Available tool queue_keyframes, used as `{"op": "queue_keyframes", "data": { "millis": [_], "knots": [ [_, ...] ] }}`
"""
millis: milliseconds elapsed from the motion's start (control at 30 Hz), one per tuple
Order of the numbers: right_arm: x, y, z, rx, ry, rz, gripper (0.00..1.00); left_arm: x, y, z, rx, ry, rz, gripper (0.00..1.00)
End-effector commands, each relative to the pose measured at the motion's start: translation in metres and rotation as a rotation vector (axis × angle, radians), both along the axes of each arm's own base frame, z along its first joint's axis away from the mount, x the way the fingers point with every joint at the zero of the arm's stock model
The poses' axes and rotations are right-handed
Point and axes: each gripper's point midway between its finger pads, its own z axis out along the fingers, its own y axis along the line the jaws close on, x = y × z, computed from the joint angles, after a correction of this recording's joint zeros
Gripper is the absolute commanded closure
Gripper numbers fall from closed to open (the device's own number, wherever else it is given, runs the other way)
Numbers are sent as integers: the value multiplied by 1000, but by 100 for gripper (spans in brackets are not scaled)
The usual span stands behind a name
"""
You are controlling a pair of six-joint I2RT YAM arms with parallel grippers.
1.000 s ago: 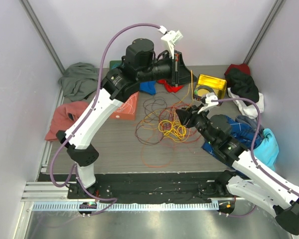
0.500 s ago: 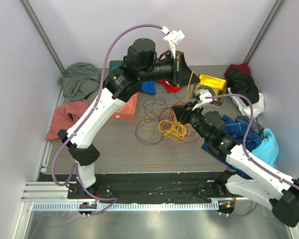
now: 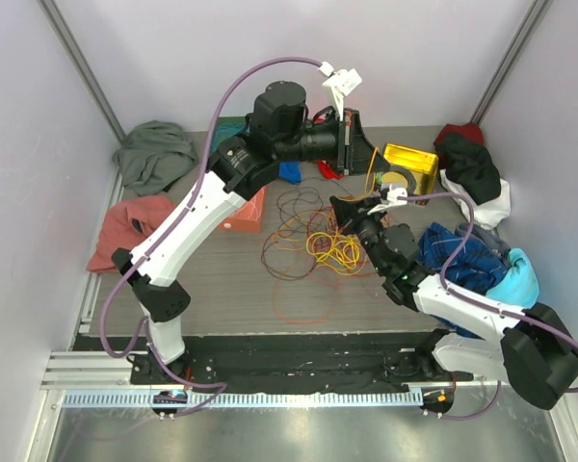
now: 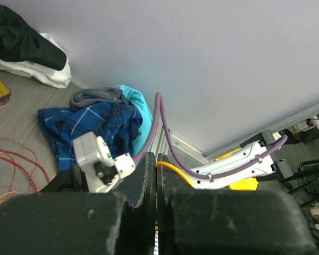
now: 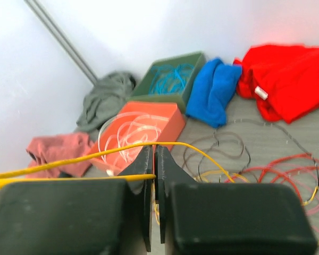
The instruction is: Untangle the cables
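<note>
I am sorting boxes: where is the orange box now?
In the right wrist view, the orange box lies left of centre, in front of the green box, beside the pink cloth.

The white-and-black left arm (image 3: pixel 207 207) is raised high and bent over, its black two-finger left gripper (image 3: pixel 364 154) pressed shut — the right arm (image 3: pixel 462 306) is stretched low, the right gripper (image 3: pixel 339 207) likewise closed

Enclosure: plain pale panels on three sides: back wall (image 3: pixel 414 58), left wall (image 3: pixel 29 144), right wall (image 3: pixel 559 125). Grey metal posts in rear corners, left post (image 3: pixel 85 72), right post (image 3: pixel 509 63). Table top (image 3: pixel 222 289) grey wood-grain. Black mat strip (image 3: pixel 299 351) along near edge; aluminium rail (image 3: pixel 87 371) at its left; white slotted strip (image 3: pixel 270 397) in front; brushed steel plate (image 3: pixel 299 433) nearest. Light even, diffuse.
</note>
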Motion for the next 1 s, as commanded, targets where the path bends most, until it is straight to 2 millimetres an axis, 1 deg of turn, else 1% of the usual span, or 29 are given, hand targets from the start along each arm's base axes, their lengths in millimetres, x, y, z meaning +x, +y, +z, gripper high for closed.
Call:
{"op": "queue_keyframes", "data": {
  "millis": [0, 33, 67, 133, 167, 200, 233, 267, 300, 333, 367, 400, 433, 467, 500, 533, 567, 600, 633, 667, 700, 733, 767, 800, 833, 900, 933, 967],
  "knots": [
    [-10, -21, 69, 222, -197, -57, 99, -18, 14, 34, -79, -61, -26, 100],
    [-12, -23, 70, 226, -198, -58, 99, -17, 15, 32, -75, -61, -22, 100],
    [-16, -28, 75, 233, -206, -61, 99, -14, 14, 28, -66, -59, -17, 100],
    [-22, -34, 78, 228, -215, -69, 99, -14, 16, 27, -67, -62, -13, 100],
    [-23, -35, 75, 211, -203, -72, 99, -11, 17, 22, -58, -55, -5, 100],
    [-30, -41, 83, 221, -222, -75, 99, -11, 18, 22, -59, -55, 0, 100],
    [-32, -43, 82, 210, -222, -79, 99, -9, 19, 23, -66, -61, 6, 100],
    [-33, -45, 78, 194, -205, -83, 99, -5, 19, 16, -55, -50, 15, 100],
    [-40, -51, 88, 207, -226, -85, 99, -3, 20, 14, -50, -44, 23, 100],
    [-42, -55, 89, 202, -226, -93, 99, 0, 22, 12, -46, -43, 32, 100],
    [-44, -58, 85, 183, -213, -101, 99, 6, 25, 5, -33, -28, 47, 100],
    [-50, -63, 94, 186, -232, -106, 99, 9, 26, 3, -30, -12, 54, 100],
    [-51, -65, 94, 172, -230, -110, 99, 10, 27, 2, -31, 0, 57, 100],
    [-50, -66, 87, 123, -208, -119, 99, 12, 28, 2, -34, 4, 58, 100],
    [-51, -66, 86, 109, -202, -118, 98, 9, 28, 4, -43, 13, 49, 100],
    [-53, -66, 85, 97, -200, -109, 92, 7, 28, 9, -56, 15, 41, 100],
    [-53, -64, 79, 82, -185, -101, 84, 5, 28, 14, -73, 12, 31, 100],
    [-53, -62, 72, 73, -174, -92, 68, 4, 28, 20, -89, 9, 24, 100],
    [-53, -61, 67, 68, -166, -82, 63, 0, 29, 32, -111, 2, 14, 100],
    [-55, -57, 63, 67, -159, -64, 58, 0, 28, 35, -118, 4, 11, 100],
    [-54, -57, 53, 56, -145, -60, 52, -2, 27, 40, -130, 0, 4, 100],
    [-55, -56, 50, 52, -141, -55, 50, -5, 29, 52, -152, -8, -4, 100],
    [-54, -57, 46, 48, -137, -63, 48, -6, 26, 53, -156, -6, -11, 100],
    [-54, -57, 37, 30, -130, -66, 45, -7, 26, 57, -165, -8, -17, 100],
    [-54, -58, 37, 32, -138, -69, 44, -11, 27, 67, -187, -24, -27, 100],
    [-51, -53, 30, -3, -134, -59, 42, -16, 21, 70, -202, -10, -53, 100],
    [-50, -51, 31, -3, -145, -50, 42, -21, 19, 80, -230, -25, -69, 100],
    [-48, -46, 27, -14, -138, -38, 42, -23, 17, 83, -240, -19, -83, 100]
  ]
}}
